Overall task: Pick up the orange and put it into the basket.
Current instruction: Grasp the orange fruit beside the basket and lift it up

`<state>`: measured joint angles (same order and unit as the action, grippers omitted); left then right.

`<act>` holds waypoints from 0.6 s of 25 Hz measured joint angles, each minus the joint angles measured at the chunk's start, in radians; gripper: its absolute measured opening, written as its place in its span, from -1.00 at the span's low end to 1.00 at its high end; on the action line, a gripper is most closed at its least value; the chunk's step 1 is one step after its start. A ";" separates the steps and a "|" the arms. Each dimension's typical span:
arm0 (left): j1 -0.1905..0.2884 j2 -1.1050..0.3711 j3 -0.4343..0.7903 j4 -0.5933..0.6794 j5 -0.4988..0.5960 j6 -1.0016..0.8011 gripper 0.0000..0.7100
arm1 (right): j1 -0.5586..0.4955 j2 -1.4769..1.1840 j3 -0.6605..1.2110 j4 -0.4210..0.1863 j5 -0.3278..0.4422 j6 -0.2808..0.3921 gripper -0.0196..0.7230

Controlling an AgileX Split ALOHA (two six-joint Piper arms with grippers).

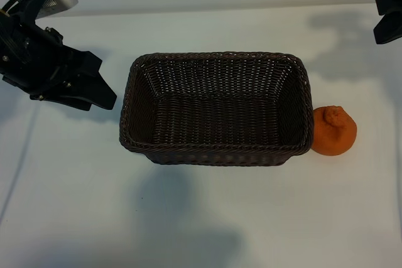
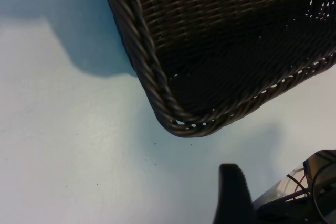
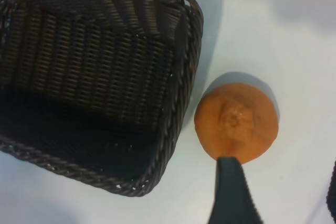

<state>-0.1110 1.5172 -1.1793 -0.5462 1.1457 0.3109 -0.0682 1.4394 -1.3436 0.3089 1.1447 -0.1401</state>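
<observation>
The orange (image 1: 333, 131) sits on the white table, right up against the right end of the dark woven basket (image 1: 213, 155); whether they touch I cannot tell. The basket holds nothing. My right gripper (image 1: 389, 20) hangs at the far right, well behind the orange. In its wrist view the gripper (image 3: 281, 182) is open and holds nothing. The orange (image 3: 236, 121) lies just beyond one fingertip (image 3: 230, 182), beside the basket's rim (image 3: 181, 93). My left gripper (image 1: 108, 81) is open and holds nothing, left of the basket. One left finger (image 2: 233, 192) shows near the basket's corner (image 2: 152, 77).
Bare white table (image 1: 188, 218) stretches in front of the basket and to the right of the orange. The left arm's black body (image 1: 38, 54) stands at the far left edge.
</observation>
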 joint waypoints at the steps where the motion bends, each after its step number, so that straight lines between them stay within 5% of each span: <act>1: 0.000 0.000 0.000 0.000 0.000 0.000 0.37 | 0.000 0.000 0.000 0.000 -0.001 0.000 0.22; 7: 0.000 0.000 -0.001 0.000 0.000 0.000 0.37 | 0.000 0.000 0.000 0.000 0.000 -0.007 0.22; 15: 0.000 0.000 -0.001 0.000 0.000 0.000 0.37 | 0.000 0.000 0.000 -0.002 0.045 -0.099 0.22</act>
<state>-0.1110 1.5172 -1.1802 -0.5462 1.1457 0.3114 -0.0682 1.4394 -1.3436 0.3070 1.1901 -0.2394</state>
